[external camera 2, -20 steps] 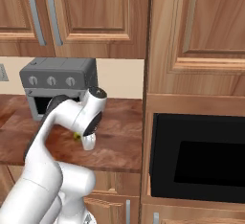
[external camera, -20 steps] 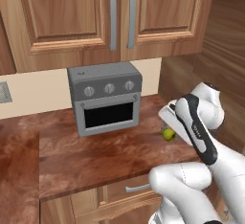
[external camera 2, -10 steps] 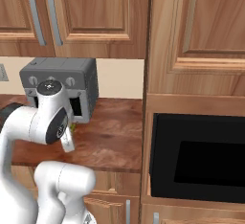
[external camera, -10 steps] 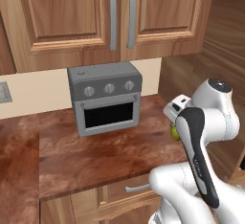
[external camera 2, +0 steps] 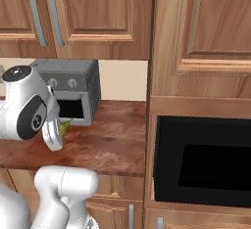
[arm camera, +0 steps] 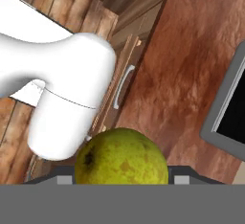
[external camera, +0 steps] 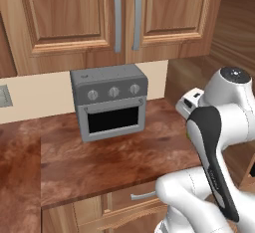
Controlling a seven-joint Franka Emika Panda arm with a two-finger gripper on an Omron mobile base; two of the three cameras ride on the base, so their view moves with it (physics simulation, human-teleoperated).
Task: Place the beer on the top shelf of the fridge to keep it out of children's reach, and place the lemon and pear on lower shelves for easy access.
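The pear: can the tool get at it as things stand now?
Probably yes. In the hand view the pear sits right between the tool's fingertips, with nothing between them; whether it is already gripped is unclear.

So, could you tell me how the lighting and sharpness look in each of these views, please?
Left base view: even light, the toaster oven sharp with a faint shadow on the counter. Right base view: the oven cavity flat black. Hand view: the pear close, large, slightly soft.

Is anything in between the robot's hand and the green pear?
No. In the hand view the pear sits right between the two fingertips of the gripper, with nothing between them. It looks already gripped and off the brown counter.
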